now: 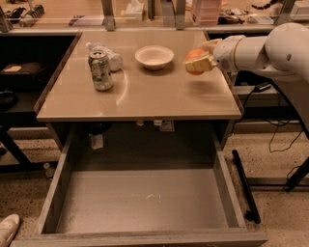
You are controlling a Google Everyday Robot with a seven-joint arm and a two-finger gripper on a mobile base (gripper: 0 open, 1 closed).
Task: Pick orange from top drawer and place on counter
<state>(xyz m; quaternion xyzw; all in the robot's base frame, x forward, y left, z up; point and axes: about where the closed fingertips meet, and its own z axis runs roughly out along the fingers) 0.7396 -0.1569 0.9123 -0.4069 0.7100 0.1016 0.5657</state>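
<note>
The orange (194,56) is a small bright round fruit held between the fingers of my gripper (199,60), which comes in from the right on a white arm. The gripper holds it just above the right side of the beige counter (145,94), to the right of the white bowl. The top drawer (145,202) is pulled fully open below the counter's front edge, and its grey floor is bare.
A white bowl (154,57) sits at the counter's back middle. A drink can (100,71) stands at the left, with a crumpled clear bottle (110,58) behind it. A cluttered shelf (145,12) runs along the back. Cables lie on the floor at right.
</note>
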